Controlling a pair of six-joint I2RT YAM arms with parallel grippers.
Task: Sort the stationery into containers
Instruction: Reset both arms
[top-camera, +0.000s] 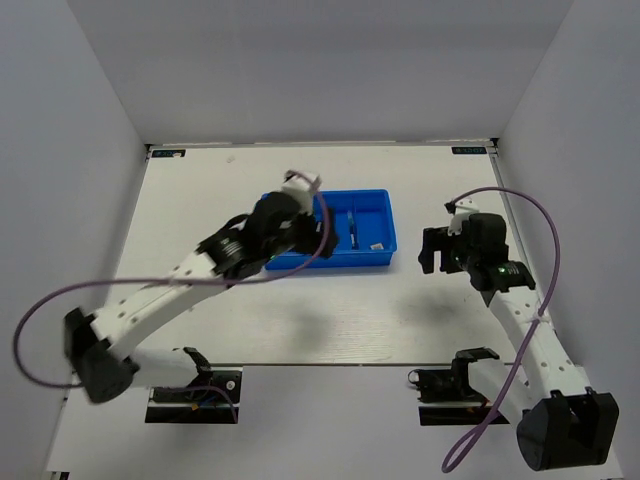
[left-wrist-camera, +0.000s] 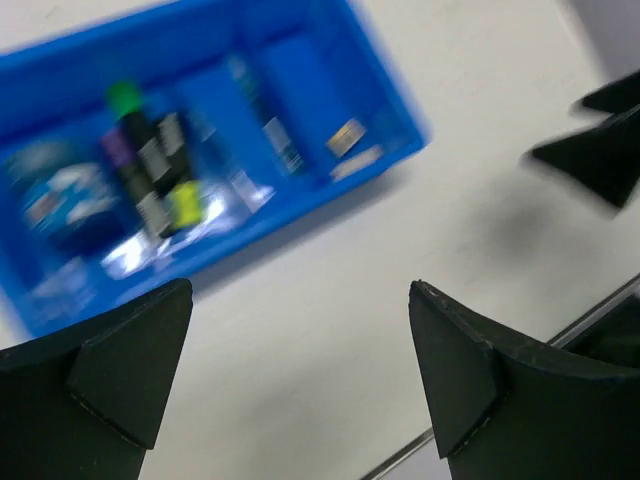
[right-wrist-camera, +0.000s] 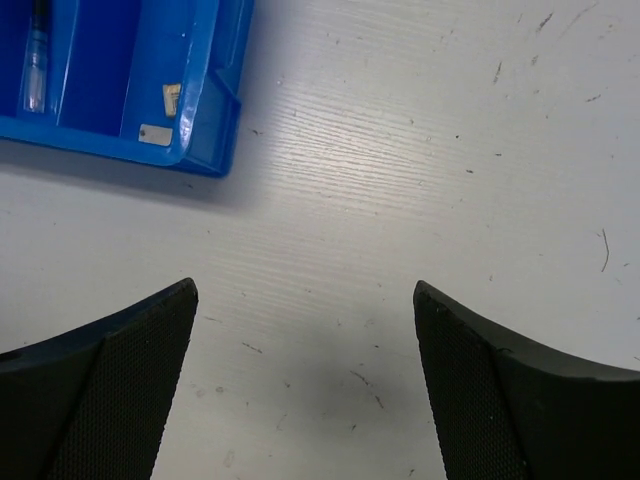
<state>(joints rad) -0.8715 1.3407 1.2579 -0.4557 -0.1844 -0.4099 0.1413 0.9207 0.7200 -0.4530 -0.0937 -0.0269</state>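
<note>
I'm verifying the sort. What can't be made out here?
Top view: the left arm covers half the tray.
Left wrist view: motion blur smears the markers and the roll.
Right wrist view: the picture's edge cuts the tray; only the pen and two small blocks show.

Right gripper (right-wrist-camera: 305, 385), fingers (right-wrist-camera: 100, 400) spread wide, over table (right-wrist-camera: 450, 150); tray (right-wrist-camera: 215, 110) corner, upper left, holds pen (right-wrist-camera: 36, 60), tan block (right-wrist-camera: 171, 98), grey block (right-wrist-camera: 155, 134).

White links and black joints are seen on the left arm (top-camera: 150, 305) and right arm (top-camera: 540, 345), each trailed by a purple cable (top-camera: 497, 189). The right gripper's (right-wrist-camera: 305, 290) black fingers (right-wrist-camera: 110, 400) are seemingly mesh-textured.
</note>
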